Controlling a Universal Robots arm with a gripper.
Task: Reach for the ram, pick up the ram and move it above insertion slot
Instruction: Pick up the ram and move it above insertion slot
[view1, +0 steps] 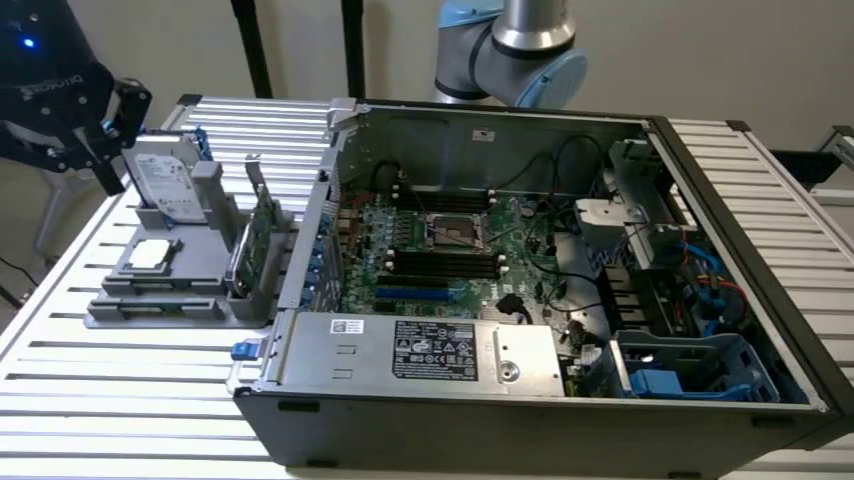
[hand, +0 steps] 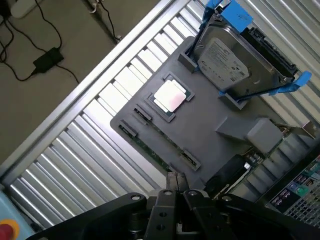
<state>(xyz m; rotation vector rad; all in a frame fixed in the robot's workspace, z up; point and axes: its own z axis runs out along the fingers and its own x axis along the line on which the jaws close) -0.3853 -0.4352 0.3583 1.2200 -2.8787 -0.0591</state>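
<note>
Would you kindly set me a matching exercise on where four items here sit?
1 silver hard drive with blue rails
2 square silver processor chip
3 slim green ram stick
4 labelled grey metal power supply box

A inside the open dark computer case
B flat in the grey plastic holder's square recess
C on edge at the holder's end
D in the holder's long edge groove

Pairs: 1-C, 2-B, 3-D, 4-A

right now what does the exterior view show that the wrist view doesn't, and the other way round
Exterior view: the motherboard, the blue drive cage and an arm joint. Wrist view: a black adapter on the floor. Both: the holder, hard drive, processor and gripper.
</note>
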